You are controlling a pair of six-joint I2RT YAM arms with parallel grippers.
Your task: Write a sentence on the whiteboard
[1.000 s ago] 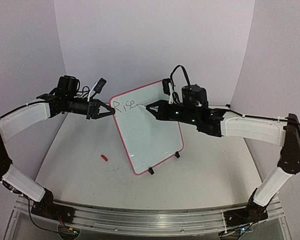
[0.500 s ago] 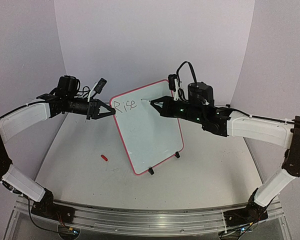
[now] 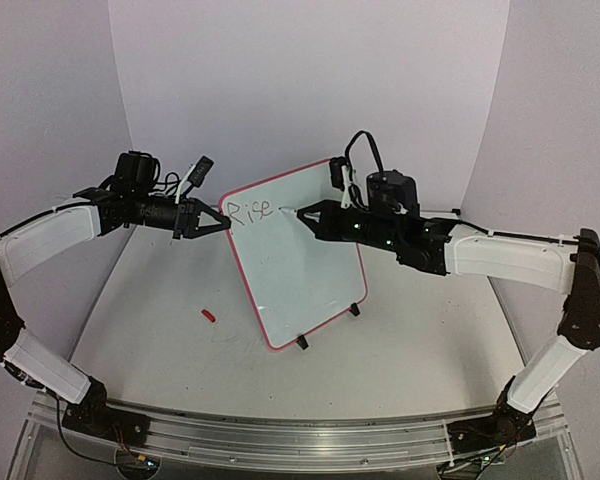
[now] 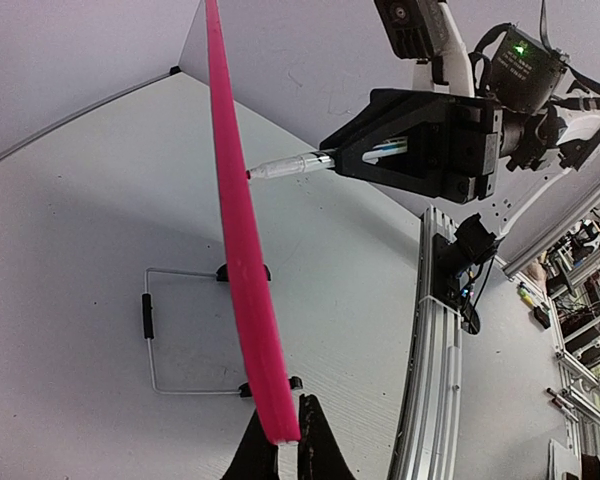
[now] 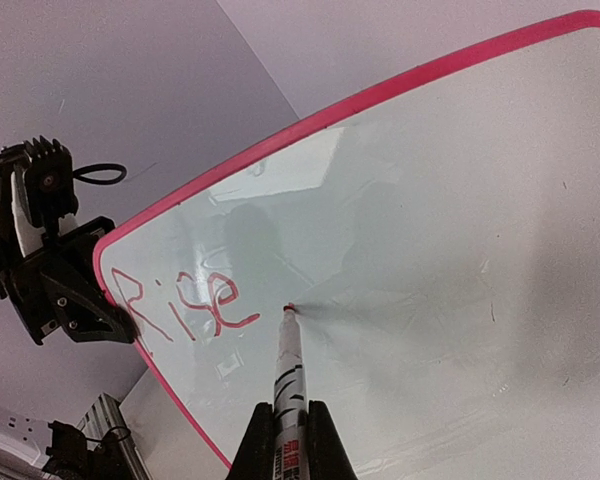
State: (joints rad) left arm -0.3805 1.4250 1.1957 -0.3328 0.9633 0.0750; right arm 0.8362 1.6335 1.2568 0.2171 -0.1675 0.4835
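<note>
The whiteboard [image 3: 298, 265], white with a red rim, stands tilted on black feet at mid-table. My left gripper [image 3: 222, 222] is shut on its upper left edge; in the left wrist view the fingertips [image 4: 312, 440] pinch the red rim [image 4: 236, 235]. My right gripper [image 3: 308, 214] is shut on a marker [image 5: 289, 365] whose red tip touches the board face [image 5: 440, 250] just right of the writing. The sentence [image 5: 180, 305] reads "Rise" in red strokes near the top left corner.
A small red marker cap [image 3: 209, 316] lies on the table left of the board. A wire stand [image 4: 150, 345] props the board from behind. Purple walls close in the back and sides. An aluminium rail [image 3: 300, 435] runs along the near edge.
The right gripper with the marker shifted right from the end of "Rise", lifted slightly, then came back down so the tip meets the board. The left gripper and board stayed still.
</note>
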